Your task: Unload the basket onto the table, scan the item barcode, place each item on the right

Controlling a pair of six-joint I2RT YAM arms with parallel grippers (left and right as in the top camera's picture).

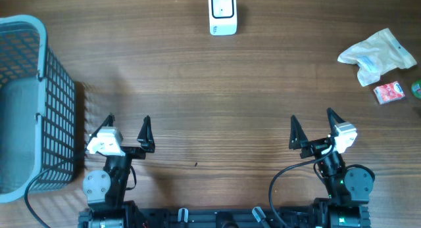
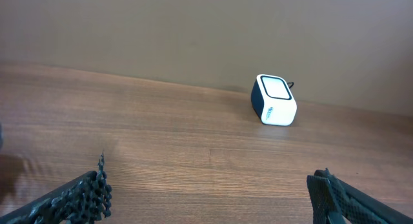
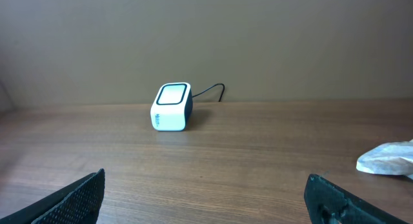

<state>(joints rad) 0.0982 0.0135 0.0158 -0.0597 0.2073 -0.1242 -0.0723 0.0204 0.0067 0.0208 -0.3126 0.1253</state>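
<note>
Wide-apart jaws, scanner [image 1: 222,12] well beyond

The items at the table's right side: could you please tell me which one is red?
The small flat packet, nearer the robot than the larger crumpled white bag; the green item beside it is cut off at the picture's edge.

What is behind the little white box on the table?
A thin black cable curls out from behind the white box, with a plain wall beyond it. Where the cable joins the box is hidden by the box itself.
</note>
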